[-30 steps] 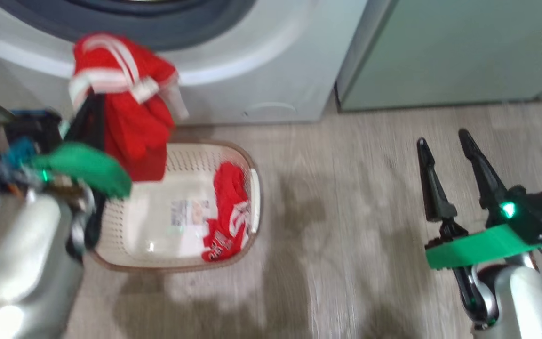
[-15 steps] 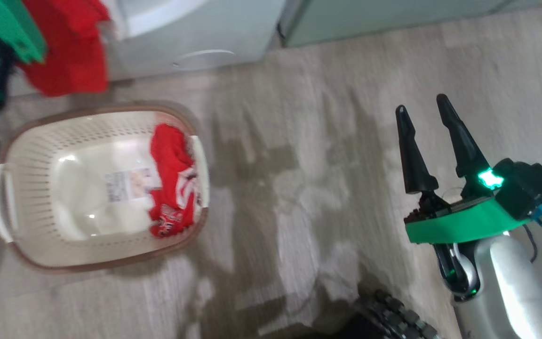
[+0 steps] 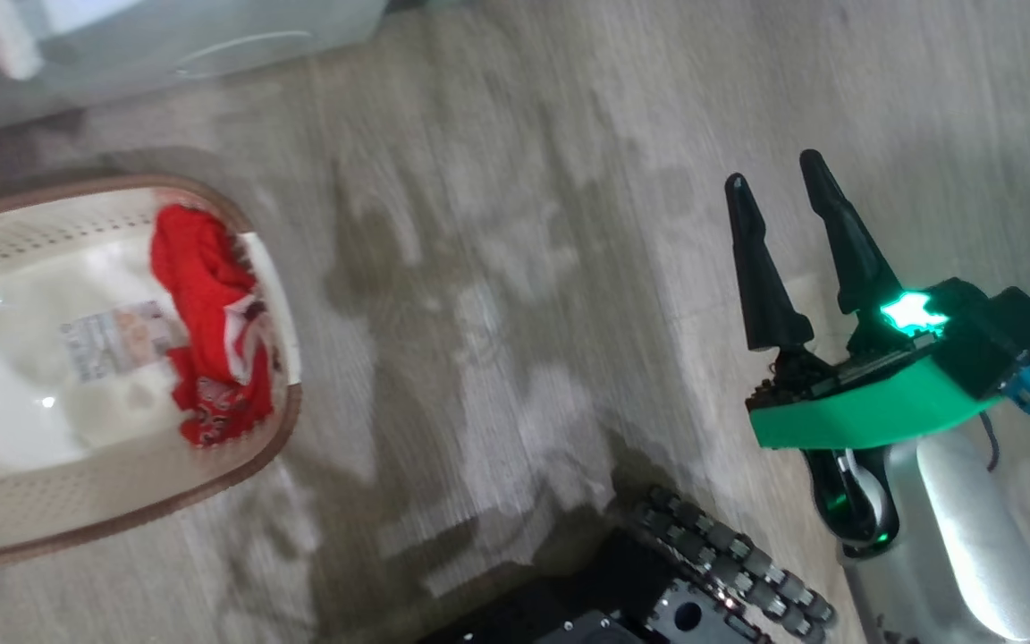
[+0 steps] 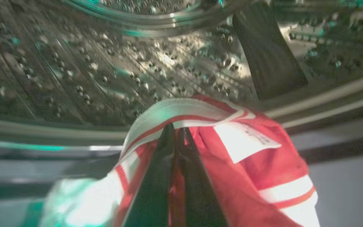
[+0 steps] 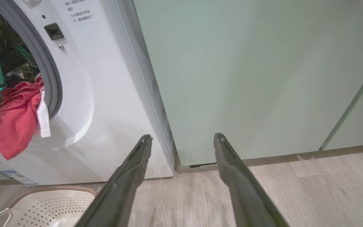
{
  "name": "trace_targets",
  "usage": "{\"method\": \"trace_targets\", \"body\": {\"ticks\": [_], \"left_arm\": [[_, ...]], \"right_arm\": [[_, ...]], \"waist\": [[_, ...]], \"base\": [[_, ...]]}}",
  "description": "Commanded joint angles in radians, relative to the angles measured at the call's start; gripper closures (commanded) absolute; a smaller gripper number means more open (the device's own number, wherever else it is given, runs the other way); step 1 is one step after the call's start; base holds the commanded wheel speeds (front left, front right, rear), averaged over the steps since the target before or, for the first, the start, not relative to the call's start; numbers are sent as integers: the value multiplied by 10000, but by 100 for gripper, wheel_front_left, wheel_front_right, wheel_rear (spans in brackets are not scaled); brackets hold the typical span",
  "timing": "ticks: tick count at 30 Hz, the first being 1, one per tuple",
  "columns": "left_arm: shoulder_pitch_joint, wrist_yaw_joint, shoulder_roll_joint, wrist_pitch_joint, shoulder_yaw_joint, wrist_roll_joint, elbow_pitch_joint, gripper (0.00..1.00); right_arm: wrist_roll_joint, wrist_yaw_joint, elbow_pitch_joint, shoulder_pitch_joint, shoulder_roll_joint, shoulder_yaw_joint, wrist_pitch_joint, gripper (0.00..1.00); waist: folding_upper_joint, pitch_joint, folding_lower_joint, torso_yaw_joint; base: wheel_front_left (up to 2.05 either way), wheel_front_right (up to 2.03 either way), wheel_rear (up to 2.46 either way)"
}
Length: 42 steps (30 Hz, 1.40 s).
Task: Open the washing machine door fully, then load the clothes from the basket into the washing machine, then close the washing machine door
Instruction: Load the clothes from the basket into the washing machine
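Note:
My left gripper (image 4: 175,129) is shut on a red garment with white stripes (image 4: 247,164), held at the mouth of the steel drum (image 4: 106,69). In the right wrist view this garment (image 5: 11,123) hangs over the grey gasket of the white washing machine (image 5: 106,94). The cream basket (image 3: 274,295) stands on the floor at the left, with another red garment (image 3: 206,331) against its right wall. My right gripper (image 3: 779,170) hovers open over bare floor, far to the right of the basket. The washing machine door is out of view.
Pale green cabinets (image 5: 247,78) stand right of the washer. The washer's lower front (image 3: 166,45) shows at the head view's top left. My dark wheeled base (image 3: 658,581) lies at the bottom. Wood-look floor (image 3: 524,268) lies between basket and right arm.
The head camera has swung, so the basket and washer slid left and up. My left arm has left the head view, but part of the red garment still shows at its left edge. The right gripper stays open.

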Motion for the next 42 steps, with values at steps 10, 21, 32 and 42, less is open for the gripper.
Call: {"method": "trace_targets", "body": {"ticks": [10, 21, 32, 42], "left_arm": [[-1672, 441, 1378, -852, 543, 710, -1441, 100], [-2380, 278, 1370, -3369, 711, 1017, -602, 100], [-1577, 172, 1009, -4419, 308, 1183, 423, 0], [-135, 568, 230, -5495, 325, 859, -242, 0]], "right_arm": [[424, 0, -605, -120, -6, 346, -90, 0], [613, 0, -673, -297, -6, 453, -91, 0], [520, 0, -576, -190, -6, 248, -91, 0], [100, 0, -533, 14, -6, -146, -91, 0]], "waist": [[0, 968, -1, -519], [0, 1198, -1, -553], [0, 889, -1, -333], [0, 179, -1, 280]], "base": [[0, 0, 0], [0, 0, 0], [0, 0, 0], [0, 0, 0]]}}
